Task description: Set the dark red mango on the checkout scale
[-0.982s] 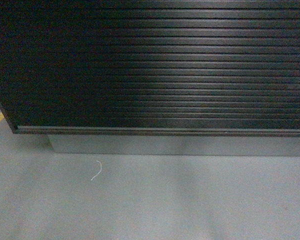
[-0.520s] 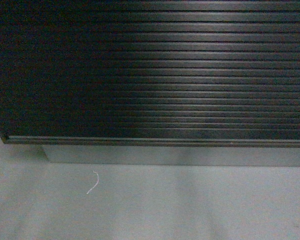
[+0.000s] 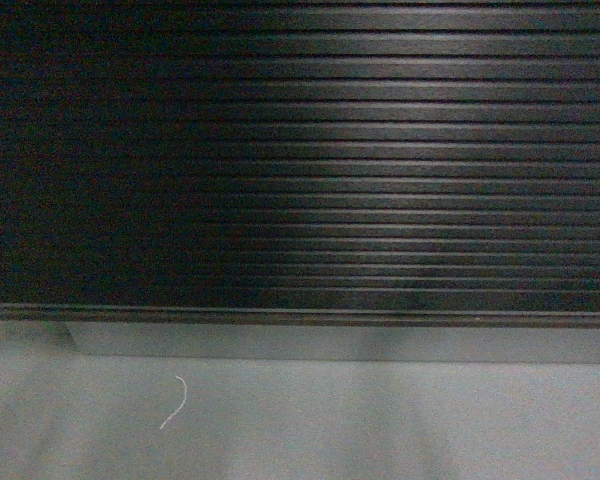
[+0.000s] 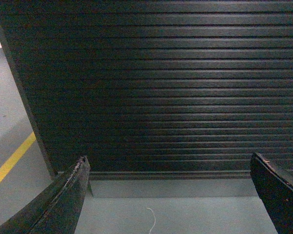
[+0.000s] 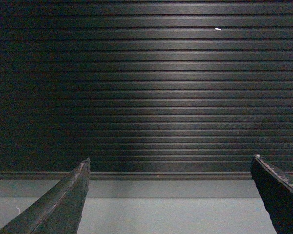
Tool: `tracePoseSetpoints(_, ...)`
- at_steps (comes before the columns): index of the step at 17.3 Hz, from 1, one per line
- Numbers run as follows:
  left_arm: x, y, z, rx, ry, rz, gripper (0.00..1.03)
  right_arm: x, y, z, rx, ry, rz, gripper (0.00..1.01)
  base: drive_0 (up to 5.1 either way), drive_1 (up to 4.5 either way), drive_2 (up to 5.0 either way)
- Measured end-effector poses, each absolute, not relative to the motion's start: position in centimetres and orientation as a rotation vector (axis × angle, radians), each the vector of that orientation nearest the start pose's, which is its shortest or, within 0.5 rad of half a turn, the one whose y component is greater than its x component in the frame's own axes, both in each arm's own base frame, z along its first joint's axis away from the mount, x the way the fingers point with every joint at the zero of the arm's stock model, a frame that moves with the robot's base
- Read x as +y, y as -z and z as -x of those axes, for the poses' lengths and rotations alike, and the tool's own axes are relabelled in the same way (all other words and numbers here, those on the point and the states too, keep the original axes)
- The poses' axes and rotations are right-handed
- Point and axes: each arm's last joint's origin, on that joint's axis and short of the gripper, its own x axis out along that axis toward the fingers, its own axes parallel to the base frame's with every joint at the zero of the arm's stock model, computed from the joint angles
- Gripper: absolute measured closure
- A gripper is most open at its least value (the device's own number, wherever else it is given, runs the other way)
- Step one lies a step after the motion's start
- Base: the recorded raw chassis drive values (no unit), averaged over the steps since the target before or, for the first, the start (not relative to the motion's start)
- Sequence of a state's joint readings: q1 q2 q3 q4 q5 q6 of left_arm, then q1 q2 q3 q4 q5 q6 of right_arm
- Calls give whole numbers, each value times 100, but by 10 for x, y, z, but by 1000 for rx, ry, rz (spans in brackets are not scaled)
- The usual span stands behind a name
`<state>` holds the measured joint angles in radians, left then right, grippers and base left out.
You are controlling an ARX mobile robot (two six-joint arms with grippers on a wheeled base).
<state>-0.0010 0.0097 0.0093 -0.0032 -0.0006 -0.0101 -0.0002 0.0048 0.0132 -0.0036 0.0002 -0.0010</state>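
Fingers (image 4: 63,200) of the left gripper (image 4: 171,195) stand wide apart with nothing between them, and the right gripper (image 5: 171,195) is spread just as wide and just as empty. Neither the dark red mango nor the scale appears in any view, so where they lie cannot be told from here. Straight beyond both pairs of fingertips rises the checkout (image 3: 300,150), its dark ribbed front filling the head view and close in front of each wrist camera. Below the fingers runs its grey plinth (image 3: 310,342), then pale floor (image 3: 400,430), where a thin white thread (image 3: 175,402) lies loose. Off to the left of the left fingers, past the counter's corner, a yellow floor line (image 4: 12,161) slants away.

The risk looks plain: the counter top is out of sight above, so any reach is blind, and arms lifted this near the panel could knock its ribs or upper edge. With both grippers empty, the fruit has yet to be found and picked up.
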Motion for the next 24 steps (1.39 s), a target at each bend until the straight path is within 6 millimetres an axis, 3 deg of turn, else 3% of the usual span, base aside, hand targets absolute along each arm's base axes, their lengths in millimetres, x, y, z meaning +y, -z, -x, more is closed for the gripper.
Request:
tracePoseSetpoints(17, 0, -166, -98, 3, 1, 10, 5, 0, -167, -97, -4, 0, 1, 3, 5, 230, -221)
tracePoseSetpoints(24, 0, -166, -98, 4, 0, 10, 5, 0, -167, -97, -5, 0, 1, 3, 0, 18, -19)
